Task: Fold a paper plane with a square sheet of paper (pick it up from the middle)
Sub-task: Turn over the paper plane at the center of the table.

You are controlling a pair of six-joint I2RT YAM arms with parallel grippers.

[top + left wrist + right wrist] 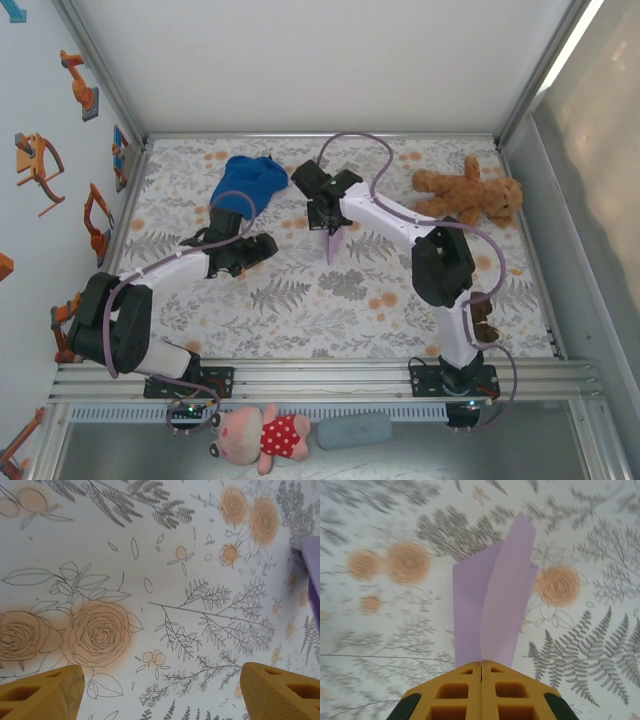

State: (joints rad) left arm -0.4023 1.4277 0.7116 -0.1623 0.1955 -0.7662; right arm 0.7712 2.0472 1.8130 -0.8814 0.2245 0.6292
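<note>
Right hand (pixel 481 667) is clamped shut on the paper plane (pixel 495 600) by its middle, above the table (pixel 300 310) centre. Left hand (pixel 160 692) stands wide open, empty. Paper is likely light, limp, crease-prone; grip along the folded ridge.

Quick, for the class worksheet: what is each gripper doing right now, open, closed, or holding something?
Left gripper: open, jaws wide apart, holding nothing.
Right gripper: closed on the lavender paper plane.

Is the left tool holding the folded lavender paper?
No, the left tool is open above the floral tablecloth with nothing between its jaws.
</note>
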